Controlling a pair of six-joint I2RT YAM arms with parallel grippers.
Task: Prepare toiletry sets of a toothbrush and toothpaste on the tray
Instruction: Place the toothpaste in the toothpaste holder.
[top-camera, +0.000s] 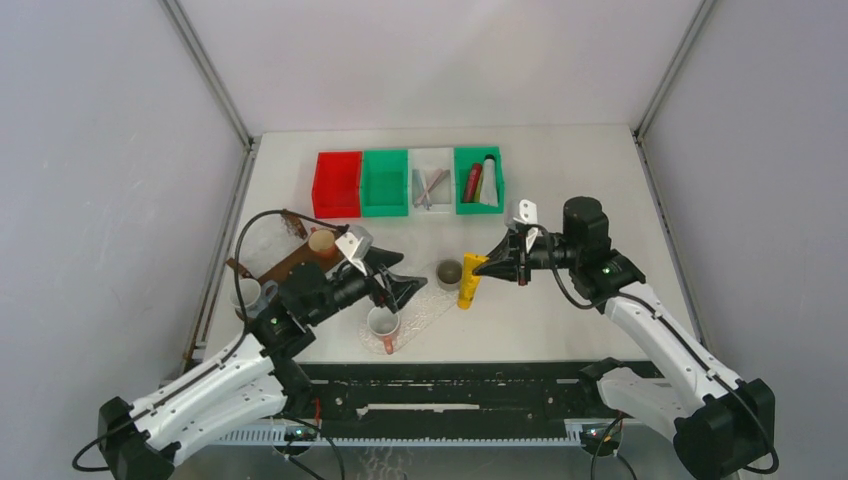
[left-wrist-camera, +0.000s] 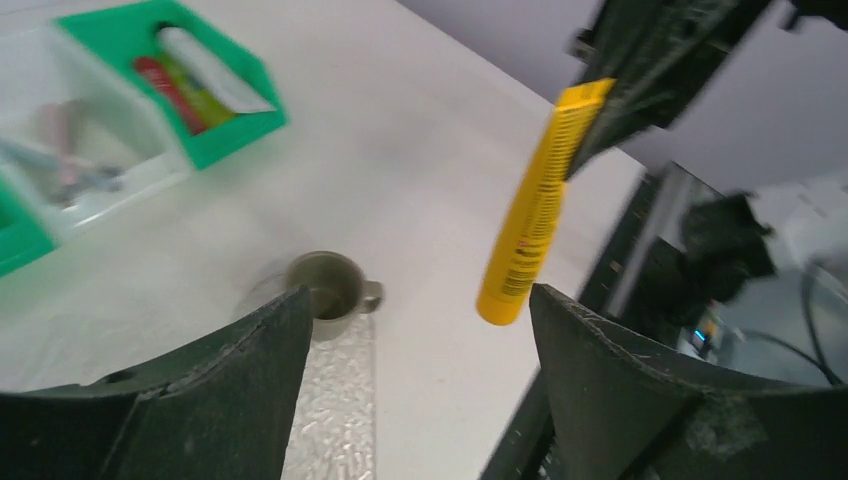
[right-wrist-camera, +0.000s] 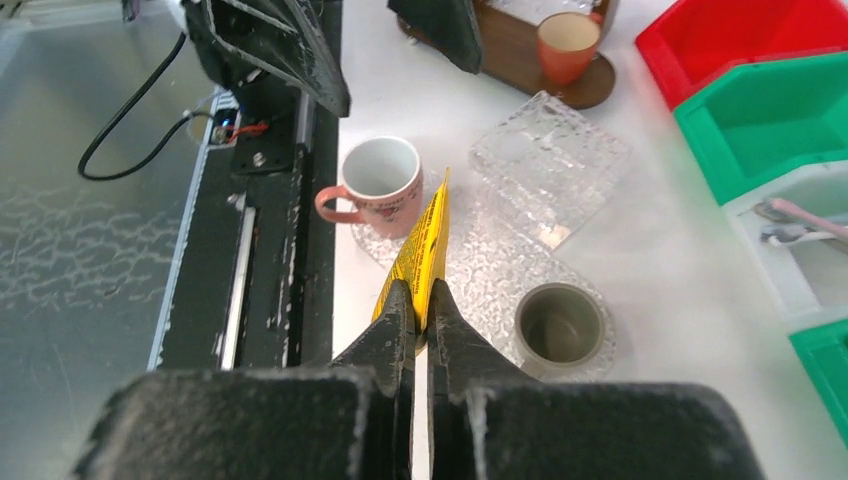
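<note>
**Item:** yellow tube (right-wrist-camera: 424, 235) of toothpaste, one half of a toiletry set.

**Location:** hanging at a slant, cap end lowest, over the table (top-camera: 580, 190) just beside the right end of the clear glass tray (right-wrist-camera: 490, 265) and near the grey cup (top-camera: 449, 272). The cap hangs clear of the table.

**Handling (judged):** light. The walls are soft and would dent or bulge under a hard squeeze. The skin is smooth and printed, so it is likely to slide in a loose grip. The flat crimped end is the stiffest part and the best place to take hold. The rounded body near the cap is the poorest.

**Right gripper (right-wrist-camera: 420, 296):** jaws pressed almost together on the tube close to its crimped end, which stands out past the fingers. The tube is carried by this grip alone.

**Left gripper (left-wrist-camera: 420, 305):** jaws spread wide, holding nothing and touching nothing. It hovers over the tray near the pink mug (top-camera: 384, 324) and faces the tube across the grey cup.

**Stock not yet drawn:** toothbrushes (top-camera: 430, 186) in the clear bin (top-camera: 432, 155), and more tubes (top-camera: 481, 181) in the green bin (top-camera: 479, 206) at the right end of the row.

**Remark:** no brush and tube lie together on the tray, so no set looks complete.
</note>
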